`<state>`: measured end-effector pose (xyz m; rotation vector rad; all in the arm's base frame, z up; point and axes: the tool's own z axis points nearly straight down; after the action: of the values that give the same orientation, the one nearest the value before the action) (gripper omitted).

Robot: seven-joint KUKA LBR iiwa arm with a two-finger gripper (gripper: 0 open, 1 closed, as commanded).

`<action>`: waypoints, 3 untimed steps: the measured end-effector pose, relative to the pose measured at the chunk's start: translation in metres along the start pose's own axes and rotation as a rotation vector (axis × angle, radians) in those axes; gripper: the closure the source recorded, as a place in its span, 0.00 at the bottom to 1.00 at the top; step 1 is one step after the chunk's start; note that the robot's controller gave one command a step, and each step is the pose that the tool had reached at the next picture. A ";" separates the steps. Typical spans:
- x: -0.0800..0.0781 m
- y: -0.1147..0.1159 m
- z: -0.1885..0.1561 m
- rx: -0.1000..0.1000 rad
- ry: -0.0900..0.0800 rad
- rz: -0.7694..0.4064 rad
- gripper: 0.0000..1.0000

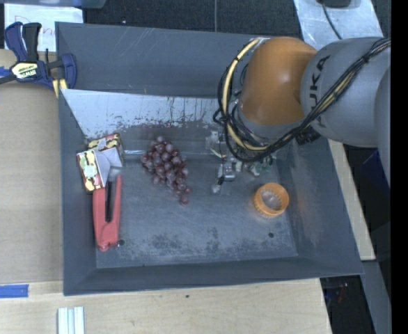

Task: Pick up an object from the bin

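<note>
My gripper (223, 179) hangs over the middle of the bin floor, right of centre, with a fingertip showing below the orange-covered wrist. Just left of it lies a bunch of dark red plastic grapes (166, 166), apart from the fingertip. To its lower right lies a small roll of amber tape (271, 200), flat on the floor. Nothing shows between the fingers.
A red-handled tool with a grey head (107, 207) lies along the bin's left side, with a small colourful packet (92, 162) by its top end. The arm and its cables cover the bin's upper right part.
</note>
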<state>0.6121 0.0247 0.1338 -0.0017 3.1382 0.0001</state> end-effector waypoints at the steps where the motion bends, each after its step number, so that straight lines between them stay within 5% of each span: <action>1: -0.007 0.074 0.066 -0.001 0.004 0.040 0.00; 2: 0.005 0.076 0.018 0.001 -0.010 0.054 0.00; 3: -0.002 0.074 0.050 0.000 0.001 0.046 0.00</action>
<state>0.6146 0.0982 0.0836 0.0709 3.1381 0.0008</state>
